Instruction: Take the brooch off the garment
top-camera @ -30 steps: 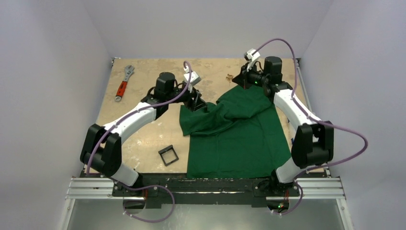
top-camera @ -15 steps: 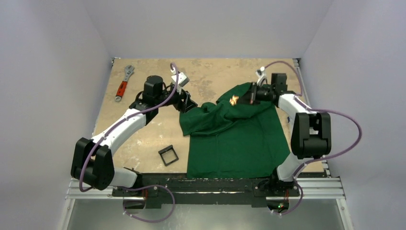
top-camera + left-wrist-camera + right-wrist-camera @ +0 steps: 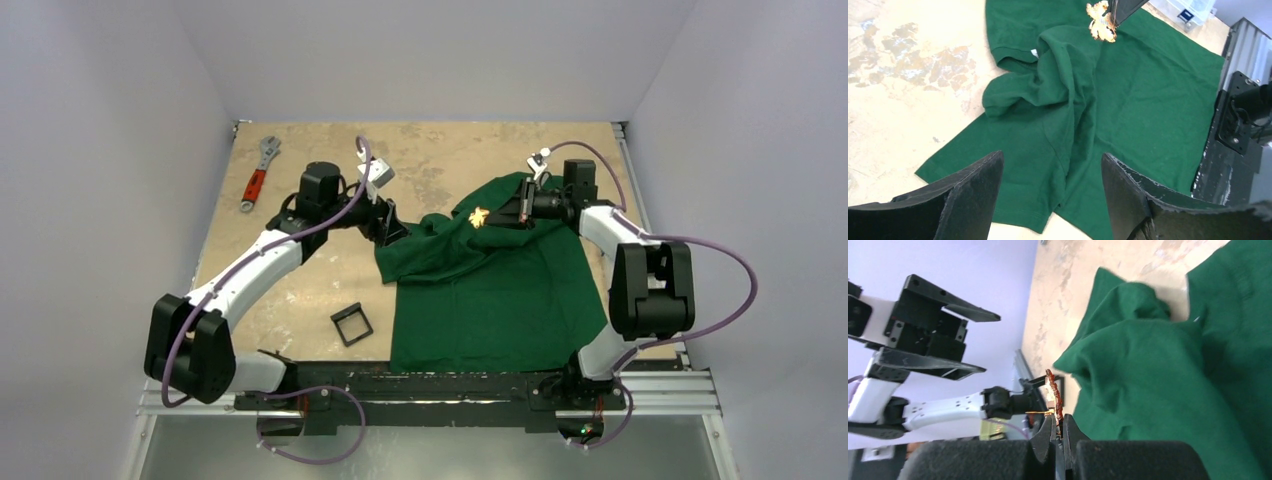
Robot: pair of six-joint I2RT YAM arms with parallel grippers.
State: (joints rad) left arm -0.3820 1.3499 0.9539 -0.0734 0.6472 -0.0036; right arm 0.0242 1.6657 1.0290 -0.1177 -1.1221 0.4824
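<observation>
Garment sprawls rumpled, left gripper gapes empty at its 10 o'clock corner, and farther, over its 12 o'clock folds, right gripper tip-pinches brooch, where a jolt might drop it into cloth.

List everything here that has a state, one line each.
brooch: pinched in the right gripper, apparently free of the shirt.
shirt: lying on the table, upper part bunched.
right gripper: shut on the brooch.
left gripper: open, empty, by the shirt's edge.
wrench: lying on the table, far left.
black frame: lying flat beside the shirt.
</observation>
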